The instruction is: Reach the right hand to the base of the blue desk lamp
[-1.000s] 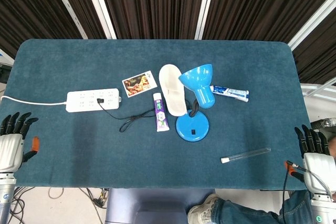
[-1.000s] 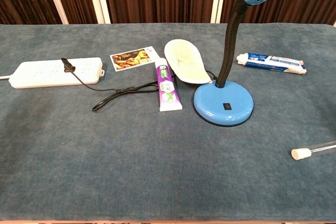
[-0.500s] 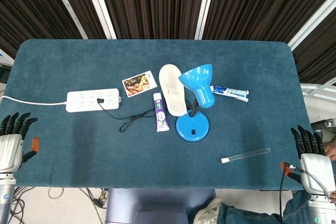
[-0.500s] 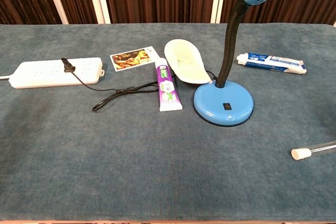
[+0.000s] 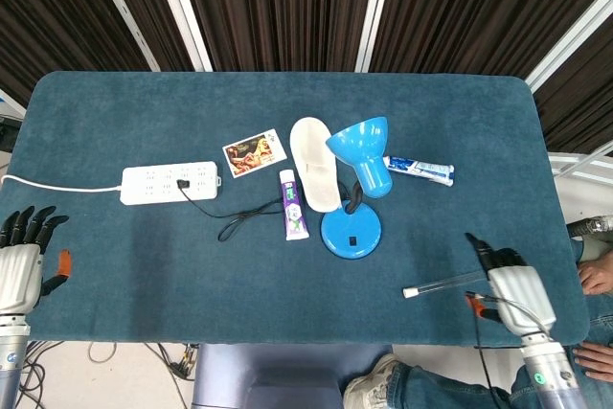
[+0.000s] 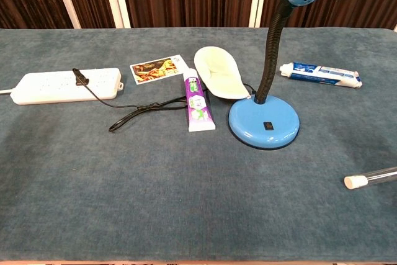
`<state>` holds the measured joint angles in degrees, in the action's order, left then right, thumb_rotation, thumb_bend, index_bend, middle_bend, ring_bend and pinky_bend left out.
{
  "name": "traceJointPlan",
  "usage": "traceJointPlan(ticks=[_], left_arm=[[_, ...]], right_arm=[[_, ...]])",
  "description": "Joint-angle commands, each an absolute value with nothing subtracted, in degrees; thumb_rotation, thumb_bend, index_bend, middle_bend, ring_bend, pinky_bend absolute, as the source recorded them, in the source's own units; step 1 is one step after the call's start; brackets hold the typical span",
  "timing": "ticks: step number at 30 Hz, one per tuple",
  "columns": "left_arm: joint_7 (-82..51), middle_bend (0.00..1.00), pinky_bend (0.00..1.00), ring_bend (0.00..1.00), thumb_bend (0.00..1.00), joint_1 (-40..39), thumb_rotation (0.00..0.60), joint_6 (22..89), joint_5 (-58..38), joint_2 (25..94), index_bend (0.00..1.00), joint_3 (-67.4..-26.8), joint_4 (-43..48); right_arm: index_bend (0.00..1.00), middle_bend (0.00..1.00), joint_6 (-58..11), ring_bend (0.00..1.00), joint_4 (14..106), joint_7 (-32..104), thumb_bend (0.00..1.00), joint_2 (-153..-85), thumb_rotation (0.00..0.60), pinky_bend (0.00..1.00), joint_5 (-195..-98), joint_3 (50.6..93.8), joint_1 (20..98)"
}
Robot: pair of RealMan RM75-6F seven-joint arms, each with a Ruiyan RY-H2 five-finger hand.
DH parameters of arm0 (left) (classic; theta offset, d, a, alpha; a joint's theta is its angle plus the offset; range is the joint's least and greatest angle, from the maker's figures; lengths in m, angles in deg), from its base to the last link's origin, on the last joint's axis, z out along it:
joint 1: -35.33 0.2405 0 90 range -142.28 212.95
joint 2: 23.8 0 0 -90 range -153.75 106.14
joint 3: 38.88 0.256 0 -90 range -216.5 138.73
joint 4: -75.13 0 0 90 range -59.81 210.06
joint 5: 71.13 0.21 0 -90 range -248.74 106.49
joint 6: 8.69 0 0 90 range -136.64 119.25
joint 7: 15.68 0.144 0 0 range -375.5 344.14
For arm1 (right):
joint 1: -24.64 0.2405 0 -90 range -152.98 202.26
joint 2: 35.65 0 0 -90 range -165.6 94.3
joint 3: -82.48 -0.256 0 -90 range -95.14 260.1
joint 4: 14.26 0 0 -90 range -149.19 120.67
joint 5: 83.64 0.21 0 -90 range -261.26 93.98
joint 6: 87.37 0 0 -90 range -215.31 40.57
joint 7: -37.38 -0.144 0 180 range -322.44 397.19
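Observation:
The blue desk lamp stands mid-table, its round base (image 5: 351, 232) (image 6: 264, 125) carrying a black gooseneck and a blue shade (image 5: 364, 152) tilted to the right. In the head view my right hand (image 5: 513, 286) is over the table's front right part, fingers pointing away from me and a little apart, holding nothing, well to the right of the base. My left hand (image 5: 21, 261) hangs off the front left edge, fingers apart and empty. Neither hand shows in the chest view.
A clear tube with a white cap (image 5: 447, 284) (image 6: 370, 178) lies just left of my right hand. Left of the lamp are a purple toothpaste tube (image 5: 292, 205), a white slipper sole (image 5: 315, 163), a photo card (image 5: 255, 152), a power strip (image 5: 170, 182) with a black cord. A blue-white tube (image 5: 419, 170) lies behind.
My right hand has moved from beyond the table's right front corner leftward onto the table, and is still moving near the clear tube. The left hand and all objects have stayed put.

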<state>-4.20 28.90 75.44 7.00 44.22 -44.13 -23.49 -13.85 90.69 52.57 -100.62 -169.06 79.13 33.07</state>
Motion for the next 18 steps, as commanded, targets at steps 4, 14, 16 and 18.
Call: traceJointPlan(ticks=[4,14,16,18], left_arm=[[-4.40,0.10,0.00,0.01,0.53,28.91,0.600,75.34,6.84,44.12,0.22,-44.15,-23.60],[-4.74,0.10,0.00,0.01,0.53,28.84,0.600,75.04,6.59,43.97,0.22,-44.19,-23.71],[-4.82,0.10,0.00,0.01,0.53,28.79,0.600,74.96,6.60,43.89,0.22,-44.19,-23.80],[-4.91,0.10,0.00,0.01,0.53,28.79,0.600,74.90,6.57,43.87,0.22,-44.18,-23.76]], right_arm=[[0.00,0.41,-23.54,0.49,94.55,59.67,0.40,-104.26,0.600,0.44,-161.06,77.41,39.86],[0.00,0.43,-28.04,0.53,94.42,71.02,0.40,-112.82,0.600,0.58,-150.29,75.34,46.41],[0.00,0.43,-28.62,0.53,94.01,73.29,0.41,-114.72,0.600,0.61,-147.98,75.23,47.78],[0.00,0.43,-28.86,0.53,93.84,74.68,0.41,-115.86,0.600,0.63,-146.08,75.12,48.69]])
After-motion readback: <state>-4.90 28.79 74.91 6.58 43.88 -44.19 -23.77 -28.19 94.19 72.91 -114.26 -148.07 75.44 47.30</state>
